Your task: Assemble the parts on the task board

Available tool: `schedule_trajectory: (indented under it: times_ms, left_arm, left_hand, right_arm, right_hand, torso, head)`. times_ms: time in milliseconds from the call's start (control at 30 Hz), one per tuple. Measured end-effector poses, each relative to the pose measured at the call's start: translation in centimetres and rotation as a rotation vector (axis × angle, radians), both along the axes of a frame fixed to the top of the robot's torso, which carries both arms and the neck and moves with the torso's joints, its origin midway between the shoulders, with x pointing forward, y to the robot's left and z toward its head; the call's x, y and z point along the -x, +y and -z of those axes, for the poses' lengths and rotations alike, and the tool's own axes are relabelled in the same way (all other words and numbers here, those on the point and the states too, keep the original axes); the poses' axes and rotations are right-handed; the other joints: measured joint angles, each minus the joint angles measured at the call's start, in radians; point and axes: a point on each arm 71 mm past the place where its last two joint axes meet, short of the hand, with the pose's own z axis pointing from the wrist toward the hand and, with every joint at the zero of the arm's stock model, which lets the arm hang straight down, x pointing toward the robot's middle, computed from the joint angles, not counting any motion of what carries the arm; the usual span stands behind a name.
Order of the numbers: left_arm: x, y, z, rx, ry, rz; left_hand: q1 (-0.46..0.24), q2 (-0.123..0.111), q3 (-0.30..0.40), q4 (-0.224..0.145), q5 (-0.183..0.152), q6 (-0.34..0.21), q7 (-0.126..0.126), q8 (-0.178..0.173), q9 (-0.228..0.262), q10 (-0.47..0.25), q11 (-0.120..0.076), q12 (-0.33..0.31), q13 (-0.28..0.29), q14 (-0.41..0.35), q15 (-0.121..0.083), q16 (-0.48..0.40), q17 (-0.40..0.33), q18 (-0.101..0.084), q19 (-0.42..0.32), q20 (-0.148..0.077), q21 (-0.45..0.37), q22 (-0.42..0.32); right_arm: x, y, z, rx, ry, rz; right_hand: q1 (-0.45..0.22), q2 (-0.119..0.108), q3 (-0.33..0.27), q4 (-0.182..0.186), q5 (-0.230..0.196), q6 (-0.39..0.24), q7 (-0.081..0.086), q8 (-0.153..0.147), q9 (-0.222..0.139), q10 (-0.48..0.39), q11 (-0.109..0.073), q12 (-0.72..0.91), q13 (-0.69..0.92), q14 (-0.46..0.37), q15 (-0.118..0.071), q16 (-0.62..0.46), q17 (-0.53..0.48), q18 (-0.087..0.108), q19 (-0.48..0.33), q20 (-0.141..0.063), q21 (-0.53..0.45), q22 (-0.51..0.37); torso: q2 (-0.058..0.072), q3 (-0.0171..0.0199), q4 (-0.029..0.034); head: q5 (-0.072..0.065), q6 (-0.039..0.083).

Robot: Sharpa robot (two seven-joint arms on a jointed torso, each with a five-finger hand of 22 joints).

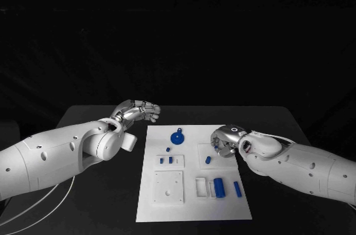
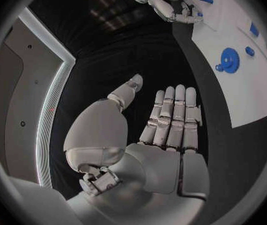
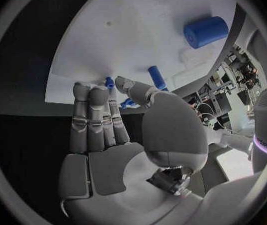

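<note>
White task board (image 1: 194,194) lies mid desk (image 1: 96,204), long side running away from the robot. Left robot hand (image 1: 139,111) hovers off the board's far left corner over bare desk; the left wrist view shows its fingers (image 2: 174,116) straight and side by side, thumb apart, nothing in it. Right robot hand (image 1: 225,141) sits at the board's right edge, fingers curled down onto the board; from the head view the fingertips are hidden under the hand. In the right wrist view a small blue piece (image 3: 110,82) shows just at the fingertips and thumb, mostly hidden, so can't tell if it is pinched or only touched. Blue round disc with a tab (image 1: 178,137) lies near the far end. Small blue pegs (image 1: 169,160) sit mid board in a raised white block. Blue cylinder (image 1: 219,185) and thin blue rod (image 1: 237,189) lie near the right near side. White plate (image 1: 168,187) with holes sits near left.
</note>
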Motion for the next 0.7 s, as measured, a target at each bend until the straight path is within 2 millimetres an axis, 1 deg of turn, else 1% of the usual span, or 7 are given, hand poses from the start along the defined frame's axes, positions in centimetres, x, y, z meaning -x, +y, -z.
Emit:
schedule_trajectory:
  times_ms: [100, 267, 300, 400, 433, 500, 700]
  left_arm:
    - [0.03, -0.02, 0.0, 0.0, 0.001, 0.001]
    - [0.07, 0.16, 0.0, -0.001, 0.002, -0.001]
    - [0.07, 0.17, 0.0, -0.001, 0.003, -0.002]
    - [0.07, 0.18, 0.0, -0.001, 0.003, -0.002]
    - [0.07, 0.19, 0.0, -0.001, 0.002, -0.002]
    - [0.07, 0.24, 0.0, -0.001, 0.003, -0.003]
    - [0.06, 0.33, 0.01, -0.002, 0.003, -0.005]
  left_hand:
    - [0.0, 0.0, 0.0, 0.0, 0.0, 0.0, 0.0, 0.0, 0.0, 0.0, 0.0, 0.0, 0.0, 0.0, 0.0, 0.0, 0.0, 0.0, 0.0, 0.0, 0.0, 0.0]
    - [0.0, 0.0, 0.0, 0.0, 0.0, -0.004, 0.004, 0.0, 0.0, 0.0, 0.0, 0.0, -0.001, 0.004, 0.003, 0.0, 0.001, 0.0, -0.003, 0.004, 0.0, 0.001]
    - [0.0, 0.0, 0.0, 0.0, 0.0, -0.004, 0.004, 0.0, 0.0, 0.0, 0.0, 0.0, -0.001, 0.004, 0.003, 0.0, 0.001, 0.0, -0.003, 0.004, 0.0, 0.001]
    - [0.0, 0.0, 0.0, 0.0, 0.0, -0.004, 0.004, 0.0, 0.0, 0.0, 0.0, 0.0, -0.002, 0.004, 0.003, 0.0, 0.001, 0.0, -0.003, 0.004, 0.0, 0.001]
    - [0.0, 0.0, 0.0, 0.0, 0.0, -0.004, 0.004, 0.0, 0.0, 0.0, 0.0, 0.0, -0.002, 0.004, 0.003, 0.0, 0.001, 0.0, -0.003, 0.004, 0.0, 0.001]
    - [0.0, 0.0, 0.0, 0.0, 0.0, -0.004, 0.004, 0.0, 0.0, 0.0, 0.0, 0.0, -0.002, 0.004, 0.003, 0.0, 0.001, 0.0, -0.003, 0.004, 0.0, 0.001]
    - [0.0, 0.0, 0.0, 0.0, 0.0, -0.004, 0.004, 0.0, 0.0, 0.0, 0.0, 0.0, -0.003, 0.004, 0.003, 0.0, 0.002, -0.004, -0.003, 0.004, 0.0, 0.002]
  right_arm:
    - [0.03, 0.09, 0.1, 0.011, -0.011, -0.001]
    - [0.12, 0.28, 0.27, 0.037, -0.037, -0.005]
    - [0.14, 0.34, 0.29, 0.044, -0.043, -0.006]
    - [0.18, 0.49, 0.31, 0.065, -0.058, -0.011]
    - [0.2, 0.51, 0.32, 0.07, -0.062, -0.012]
    - [0.25, 0.55, 0.34, 0.079, -0.067, -0.015]
    - [0.4, 0.69, 0.37, 0.095, -0.081, -0.024]
  right_hand:
    - [0.001, 0.001, 0.004, -0.004, 0.0, 0.008, -0.005, 0.005, 0.003, 0.009, -0.002, 0.003, 0.004, 0.003, -0.001, 0.007, 0.006, 0.0, 0.003, -0.003, 0.006, 0.006]
    - [0.004, 0.004, 0.013, -0.013, 0.0, 0.016, -0.009, 0.007, 0.006, 0.027, -0.02, -0.003, 0.009, 0.0, -0.006, 0.012, 0.013, 0.0, 0.003, -0.003, 0.011, 0.012]
    - [0.004, 0.004, 0.015, -0.015, 0.0, 0.018, -0.01, 0.007, 0.007, 0.029, -0.018, -0.003, 0.011, -0.001, -0.007, 0.012, 0.014, 0.0, 0.003, -0.003, 0.012, 0.012]
    - [0.008, 0.0, 0.023, -0.023, 0.0, 0.021, -0.013, 0.007, 0.008, 0.043, -0.024, -0.01, 0.011, -0.003, -0.008, 0.012, 0.016, -0.001, 0.003, -0.003, 0.012, 0.014]
    - [0.012, -0.004, 0.026, -0.026, 0.0, 0.023, -0.012, 0.007, 0.008, 0.048, -0.02, -0.014, 0.012, -0.003, -0.009, 0.012, 0.017, -0.001, 0.003, -0.003, 0.012, 0.015]
    - [0.013, -0.005, 0.026, -0.032, 0.0, 0.025, -0.01, 0.007, 0.008, 0.048, -0.02, -0.018, 0.015, -0.003, -0.009, 0.013, 0.017, -0.001, 0.003, -0.003, 0.012, 0.017]
    - [0.013, -0.005, 0.023, -0.043, 0.0, 0.05, -0.022, 0.016, 0.01, 0.064, -0.026, -0.025, 0.02, -0.003, -0.009, 0.023, 0.024, 0.0, 0.008, 0.002, 0.021, 0.023]
  torso:
    - [0.0, -0.0005, 0.0003]
    - [0.0, -0.0012, 0.0]
    - [0.0, -0.0012, 0.0]
    - [0.0, -0.0012, 0.0]
    - [0.0, -0.0012, 0.0001]
    - [0.0, -0.0012, 0.0004]
    - [-0.001, -0.0006, -0.0005]
  head:
    - [0.0, -0.002]
    - [0.0, -0.005]
    - [0.0, -0.005]
    - [-0.001, -0.006]
    - [-0.002, -0.006]
    - [-0.003, -0.007]
    - [-0.004, -0.007]
